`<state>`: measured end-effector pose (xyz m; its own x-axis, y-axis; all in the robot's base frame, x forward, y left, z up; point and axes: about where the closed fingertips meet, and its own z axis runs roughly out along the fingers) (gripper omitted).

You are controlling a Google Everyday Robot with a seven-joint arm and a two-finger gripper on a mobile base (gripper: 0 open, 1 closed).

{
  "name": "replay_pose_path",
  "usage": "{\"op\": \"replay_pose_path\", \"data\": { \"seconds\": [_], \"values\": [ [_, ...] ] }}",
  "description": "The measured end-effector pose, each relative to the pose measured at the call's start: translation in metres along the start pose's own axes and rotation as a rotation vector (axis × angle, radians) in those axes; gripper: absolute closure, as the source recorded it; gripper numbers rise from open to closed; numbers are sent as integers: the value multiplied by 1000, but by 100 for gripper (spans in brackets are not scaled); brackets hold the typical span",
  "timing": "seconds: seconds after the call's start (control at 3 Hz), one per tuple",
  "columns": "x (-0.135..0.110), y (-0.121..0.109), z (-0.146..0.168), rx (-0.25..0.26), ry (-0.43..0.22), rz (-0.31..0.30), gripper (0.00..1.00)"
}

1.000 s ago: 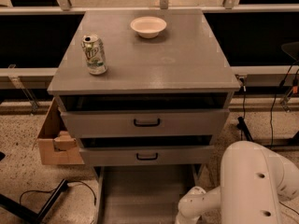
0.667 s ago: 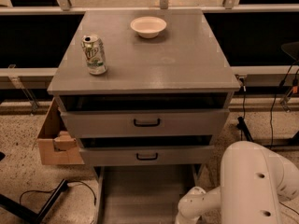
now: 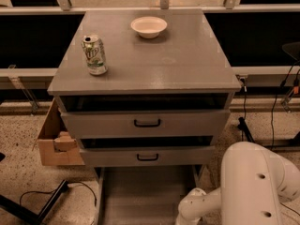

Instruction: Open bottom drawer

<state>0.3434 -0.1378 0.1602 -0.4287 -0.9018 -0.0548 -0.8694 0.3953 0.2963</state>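
Observation:
The grey cabinet [image 3: 150, 55] shows two taller drawer fronts, an upper one [image 3: 147, 123] and a middle one [image 3: 147, 156], each with a black loop handle. Below them the bottom drawer [image 3: 146, 193] stands pulled out toward me. Its plain grey interior shows, while its front panel and handle are cut off by the lower edge of the view. My white arm [image 3: 253, 186] reaches in from the lower right, and its wrist link [image 3: 194, 209] runs down out of view beside the drawer's right side. The gripper itself is out of view below the frame.
A green soda can [image 3: 95, 55] and a white bowl [image 3: 148, 26] stand on the cabinet top. An open cardboard box [image 3: 54, 139] sits on the floor to the left. Cables and a black stand leg [image 3: 37, 207] lie at the lower left; more cables [image 3: 276, 111] hang at the right.

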Motion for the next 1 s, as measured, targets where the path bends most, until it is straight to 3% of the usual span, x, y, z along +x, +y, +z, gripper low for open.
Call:
{"op": "replay_pose_path", "data": {
  "seconds": [0.33, 0.67, 1.0],
  "values": [
    [0, -3, -35, 41, 21, -25, 0],
    [19, 28, -105, 56, 71, -81, 0],
    [42, 69, -164, 31, 135, -174, 0]
  ]
}}
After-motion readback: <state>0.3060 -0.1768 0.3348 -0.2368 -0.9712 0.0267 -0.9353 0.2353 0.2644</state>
